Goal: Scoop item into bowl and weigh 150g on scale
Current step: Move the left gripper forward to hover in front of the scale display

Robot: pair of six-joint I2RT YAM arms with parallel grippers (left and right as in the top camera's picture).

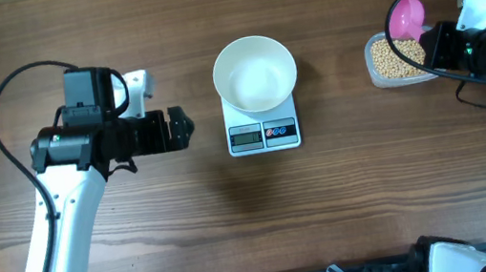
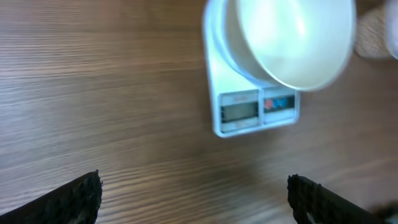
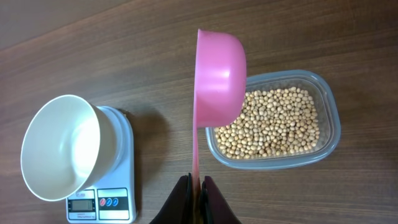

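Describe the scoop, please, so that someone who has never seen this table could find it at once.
On the wooden table, look right of the scale to the clear tub of beans. At that tub's edge the right gripper holds a scoop by its thin handle. It is the only pink thing in view.

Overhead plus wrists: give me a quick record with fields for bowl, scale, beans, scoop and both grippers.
bowl: white, empty, sitting on the scale
scale: between the arms, display toward the robot, reading illegible
beans: in the clear tub at the right, none in the bowl
scoop: pink, tipped on its side, cup over the tub's left end
left gripper: open, holding nothing, left of the scale
right gripper: shut on the scoop's handle
progress: nothing scooped into the bowl yet
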